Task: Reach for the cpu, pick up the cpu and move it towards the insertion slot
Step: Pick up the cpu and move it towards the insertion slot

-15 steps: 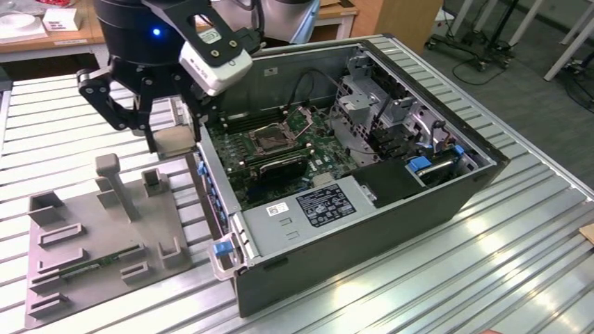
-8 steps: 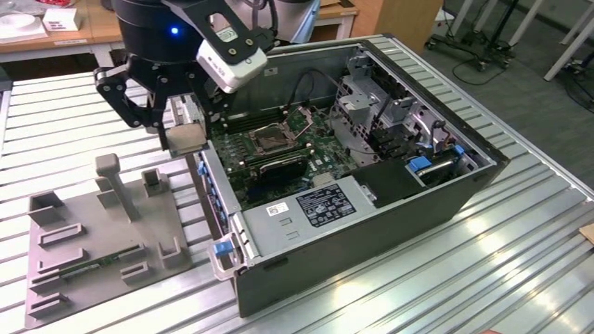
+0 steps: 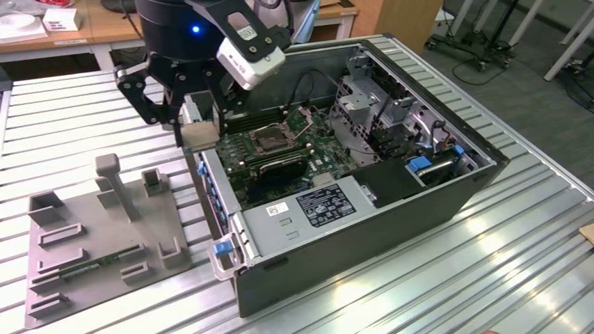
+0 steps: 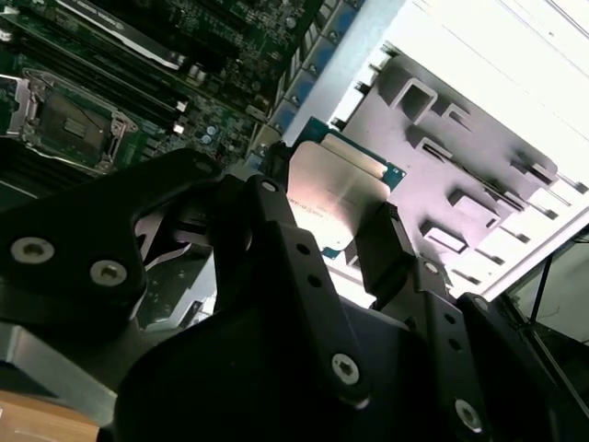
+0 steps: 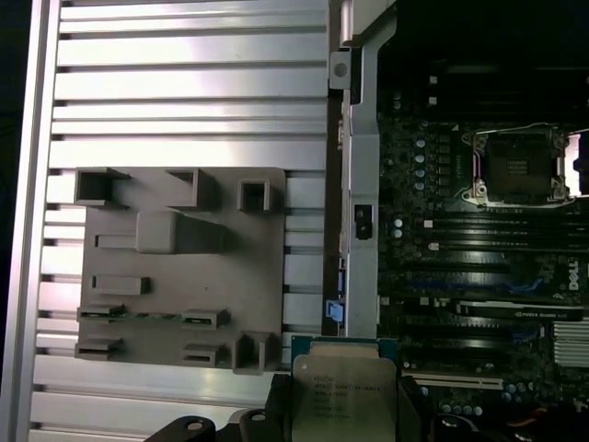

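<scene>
The slatted metal table (image 3: pixel 83 125) is carrying an open computer case (image 3: pixel 371 209) and, toward the exterior view's left, a grey holder tray (image 3: pixel 102 243). The arm's gripper (image 3: pixel 190 115) is hanging over the case's near wall, between the tray and the motherboard (image 3: pixel 278 156). Its jaws are clamping the cpu (image 5: pixel 343 398) by two opposite edges, so the pick-up looks done and the carry toward the insertion slot (image 3: pixel 275 138) is the step in hand. Judging from this, finishing calls for travel further over the board until the chip sits above that shiny-framed socket (image 5: pixel 517 164), held level. The cpu is showing a pale silvery lid with a green border peeking around it.
</scene>
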Tool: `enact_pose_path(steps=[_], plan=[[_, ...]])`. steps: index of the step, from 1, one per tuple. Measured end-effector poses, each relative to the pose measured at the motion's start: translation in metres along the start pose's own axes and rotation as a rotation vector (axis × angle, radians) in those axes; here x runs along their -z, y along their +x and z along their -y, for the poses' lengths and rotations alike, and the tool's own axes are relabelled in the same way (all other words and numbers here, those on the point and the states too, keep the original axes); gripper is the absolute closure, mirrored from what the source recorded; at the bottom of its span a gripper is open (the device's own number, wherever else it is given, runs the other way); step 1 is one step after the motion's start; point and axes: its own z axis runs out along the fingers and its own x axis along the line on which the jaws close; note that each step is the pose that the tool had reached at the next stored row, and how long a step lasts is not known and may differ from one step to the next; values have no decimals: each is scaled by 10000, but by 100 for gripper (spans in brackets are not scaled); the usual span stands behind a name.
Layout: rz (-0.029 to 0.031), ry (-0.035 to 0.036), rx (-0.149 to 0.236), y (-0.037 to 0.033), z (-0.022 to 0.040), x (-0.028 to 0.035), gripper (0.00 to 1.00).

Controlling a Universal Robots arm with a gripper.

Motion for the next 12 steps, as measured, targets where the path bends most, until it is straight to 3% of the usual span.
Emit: enact_pose_path(steps=[12], plan=[[-1,1,0,-298,5,3,46]])
